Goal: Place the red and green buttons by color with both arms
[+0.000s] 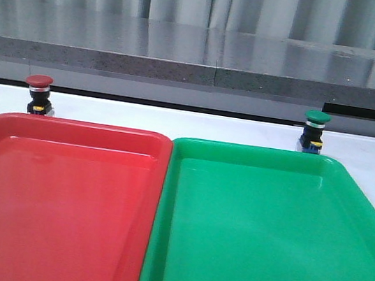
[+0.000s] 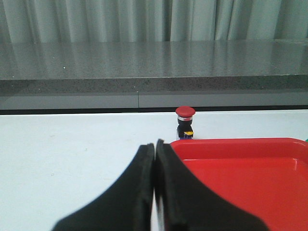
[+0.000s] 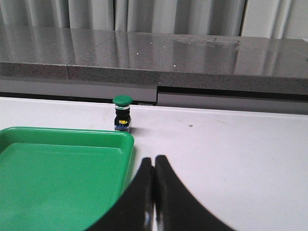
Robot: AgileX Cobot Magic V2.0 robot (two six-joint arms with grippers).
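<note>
Red button (image 1: 38,94) upright behind red tray (image 1: 69,126), green button (image 1: 314,131) behind green tray (image 1: 256,154). Left gripper (image 2: 155,147), right gripper (image 3: 154,160) pressed closed, empty. I'd open wide, approach level, pinch bodies below caps.

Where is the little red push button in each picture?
Front view: small red-capped push button stands upper left, just behind the big red plastic tray.
Left wrist view: right of centre, behind that tray's far rim.
Right wrist view: not in it.
Shared landmark: the red tray's far rim.
</note>
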